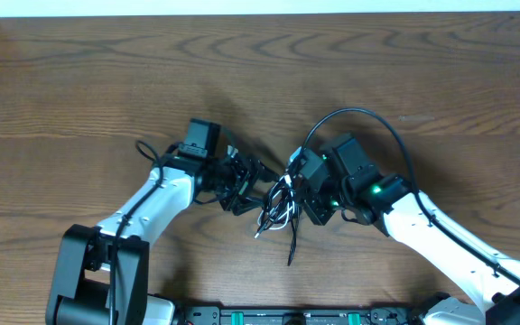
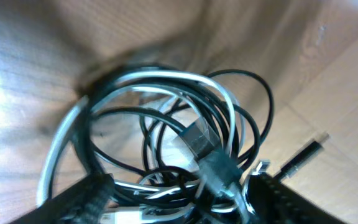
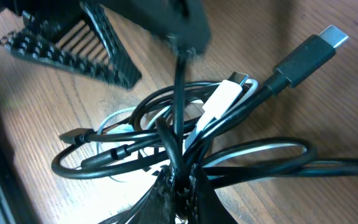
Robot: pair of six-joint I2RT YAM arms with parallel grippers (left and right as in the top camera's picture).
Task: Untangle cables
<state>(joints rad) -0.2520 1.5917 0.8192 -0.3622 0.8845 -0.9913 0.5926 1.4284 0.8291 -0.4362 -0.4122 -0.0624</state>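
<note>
From up top I see both arms reaching in from the near edge and meeting at the cables, which hang in one knot above the table between the two claws; the left arm comes in from the tangle's left, elbow bent, forearm angled up toward it, and the left gripper sits just beside the knot; in its own camera its fingers stand wide apart at the bottom corners with the loops lying between them, so I call it released; the right arm comes in from the tangle's right, its arm wire arching high over the wrist, and the right gripper is clenched, nipping black strands where several cords converge at its tips; one black strand runs straight up from that pinch; the white cable threads through the black loops, and its white plug lies near the middle of the knot; a black plug sticks out to the tangle's upper right in the right wrist view; a loose black tail trails from the knot toward the near edge; the table is brown wood grain all round the tangle, with a pale strip along the far edge.
</note>
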